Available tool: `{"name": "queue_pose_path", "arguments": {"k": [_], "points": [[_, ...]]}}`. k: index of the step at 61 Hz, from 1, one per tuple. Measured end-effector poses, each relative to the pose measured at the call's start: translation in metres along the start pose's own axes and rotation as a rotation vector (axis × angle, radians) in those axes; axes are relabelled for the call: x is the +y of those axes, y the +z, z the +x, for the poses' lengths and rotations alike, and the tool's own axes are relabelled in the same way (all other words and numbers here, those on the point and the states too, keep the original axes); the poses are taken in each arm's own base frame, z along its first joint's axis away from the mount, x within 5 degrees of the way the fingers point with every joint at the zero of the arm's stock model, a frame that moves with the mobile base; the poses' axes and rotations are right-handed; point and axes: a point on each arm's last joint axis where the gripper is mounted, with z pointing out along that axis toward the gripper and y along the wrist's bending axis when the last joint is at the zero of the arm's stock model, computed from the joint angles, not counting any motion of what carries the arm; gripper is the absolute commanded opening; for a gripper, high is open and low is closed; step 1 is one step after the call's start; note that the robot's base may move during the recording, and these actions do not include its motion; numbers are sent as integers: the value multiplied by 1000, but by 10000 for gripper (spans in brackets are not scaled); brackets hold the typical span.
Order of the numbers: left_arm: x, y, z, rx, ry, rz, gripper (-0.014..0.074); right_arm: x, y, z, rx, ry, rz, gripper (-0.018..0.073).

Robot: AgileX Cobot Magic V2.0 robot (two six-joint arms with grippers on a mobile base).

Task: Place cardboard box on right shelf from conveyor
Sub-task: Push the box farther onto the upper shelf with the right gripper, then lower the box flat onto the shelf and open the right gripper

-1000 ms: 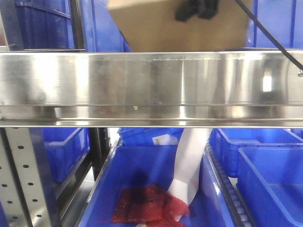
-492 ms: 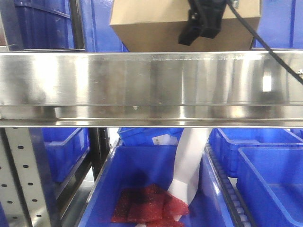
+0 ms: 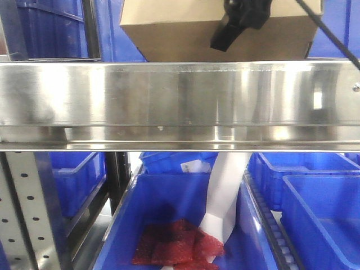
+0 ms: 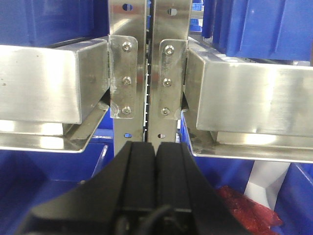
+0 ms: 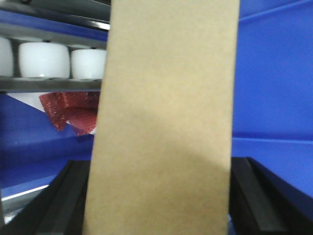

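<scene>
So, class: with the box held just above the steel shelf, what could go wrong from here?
1. The cardboard box hangs tilted over the right shelf; its low corner could catch the lip and twist.
2. The right gripper holds only its two sides, so it might slip.
3. If dropped short, it could fall into the blue bin below.

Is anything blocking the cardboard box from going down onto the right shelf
Nothing visible does. The cardboard box, clamped in the right gripper, hangs tilted just above the right shelf; only the shelf's front lip shows, so its top surface cannot be checked.
</scene>
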Motion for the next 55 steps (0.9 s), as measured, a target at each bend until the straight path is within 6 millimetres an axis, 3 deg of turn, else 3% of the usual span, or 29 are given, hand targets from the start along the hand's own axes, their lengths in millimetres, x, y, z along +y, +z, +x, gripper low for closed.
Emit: {"name": "queue_pose_path", "arguments": {"k": [23, 46, 55], "points": [[0, 0, 0, 0, 0, 0, -116, -10, -43, -2, -59, 28, 70, 583], [0, 0, 0, 0, 0, 0, -116, -18, -52, -3, -79, -36, 164, 583], [0, 0, 0, 0, 0, 0, -116, -21, -75, -3, -111, -33, 212, 583]]}}
